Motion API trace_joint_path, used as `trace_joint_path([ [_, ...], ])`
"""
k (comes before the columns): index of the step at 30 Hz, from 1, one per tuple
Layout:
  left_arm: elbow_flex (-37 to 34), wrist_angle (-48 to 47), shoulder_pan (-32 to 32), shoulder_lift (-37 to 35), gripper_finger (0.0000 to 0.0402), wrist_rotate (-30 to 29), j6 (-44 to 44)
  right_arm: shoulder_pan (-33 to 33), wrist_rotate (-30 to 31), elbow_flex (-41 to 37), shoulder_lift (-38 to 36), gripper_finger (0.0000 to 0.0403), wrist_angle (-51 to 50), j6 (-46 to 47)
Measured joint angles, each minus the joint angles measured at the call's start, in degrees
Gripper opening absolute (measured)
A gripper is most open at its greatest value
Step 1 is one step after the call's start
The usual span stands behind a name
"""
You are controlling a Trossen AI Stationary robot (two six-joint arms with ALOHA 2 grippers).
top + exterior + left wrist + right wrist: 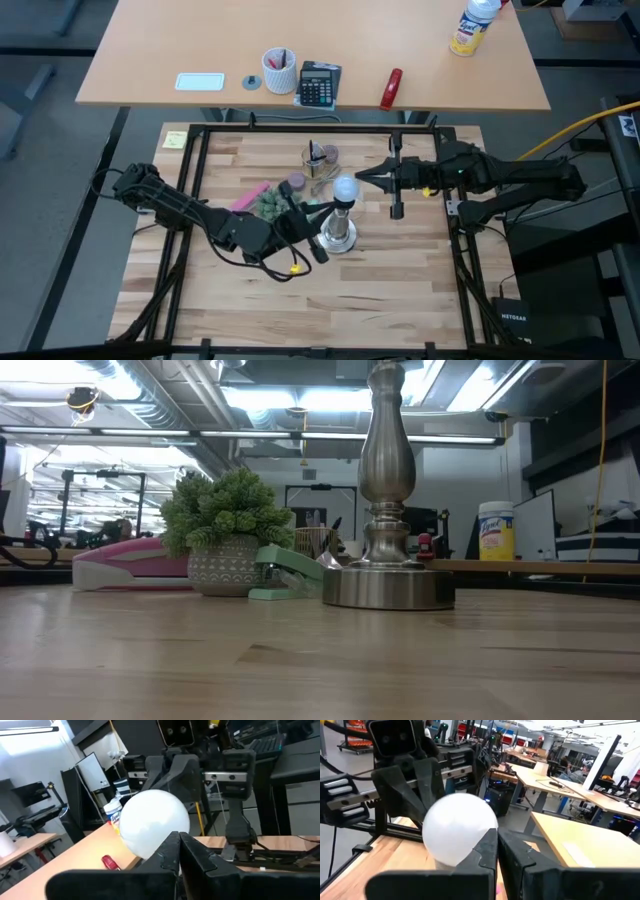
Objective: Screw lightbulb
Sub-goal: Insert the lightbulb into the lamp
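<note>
The left hand [318,208] is pinched fully shut and empty, its tips just beside the stand's [337,236] neck, right under the bulb [344,187]. The bulb sits atop the stand, between both hands. The right hand [362,178] is likewise shut tight and holds nothing, its tips close against the bulb's far side. Beyond the left hand, a potted plant [268,204] and pink stapler [250,196] rest on the counter [380,290].

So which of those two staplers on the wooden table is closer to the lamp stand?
The mint-green stapler: it lies right beside the round silver base of the metal lamp stand, while the pink stapler lies beyond the small potted plant.
</note>
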Motion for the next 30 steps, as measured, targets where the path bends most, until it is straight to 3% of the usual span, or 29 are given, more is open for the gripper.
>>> trace_joint_path([
  [7, 0.00, -0.21, 0.90, 0.00, 0.0001, -0.03, -0.13, -0.02, -2.09, 0.00, -0.02, 0.0017, -0.24, 0.09],
  [24, 0.00, -0.11, 0.93, -0.02, 0.0001, -8.33, -0.22, 0.13, -12.89, 0.06, -0.10, 0.0017, -1.89, 4.48],
  [30, 0.00, -0.17, 0.99, -0.02, 0.0001, -8.78, -0.38, 0.11, -15.76, -0.07, 0.08, 0.0017, -1.81, 4.49],
])
